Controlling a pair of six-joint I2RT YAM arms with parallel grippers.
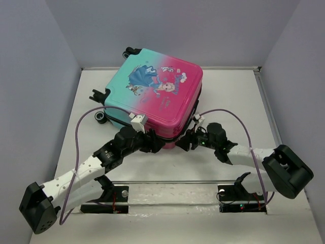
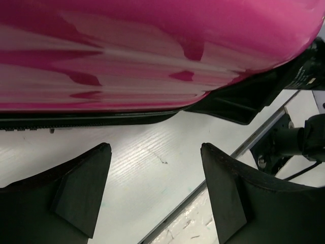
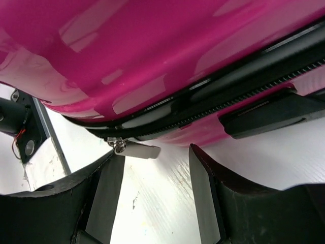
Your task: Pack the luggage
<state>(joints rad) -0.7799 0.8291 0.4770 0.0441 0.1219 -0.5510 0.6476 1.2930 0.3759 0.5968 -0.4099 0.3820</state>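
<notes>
The luggage (image 1: 157,91), a pink-to-teal hard-shell suitcase with a princess print, lies flat and closed on the white table (image 1: 238,101). Its black wheels (image 1: 99,96) point left. My left gripper (image 1: 155,142) sits at its near pink edge. In the left wrist view that gripper (image 2: 155,148) is open over bare table, just short of the pink shell (image 2: 152,51). My right gripper (image 1: 185,141) is at the near right corner. It (image 3: 156,152) is open below the zipper line, and the metal zipper pull (image 3: 137,150) hangs free by its left fingertip.
Grey walls (image 1: 35,76) close in the table on the left, back and right. A taped seam (image 1: 172,183) runs across the table in front of the arm bases. Purple cables (image 1: 78,132) loop above both arms. The right arm (image 2: 294,137) shows beside the left gripper.
</notes>
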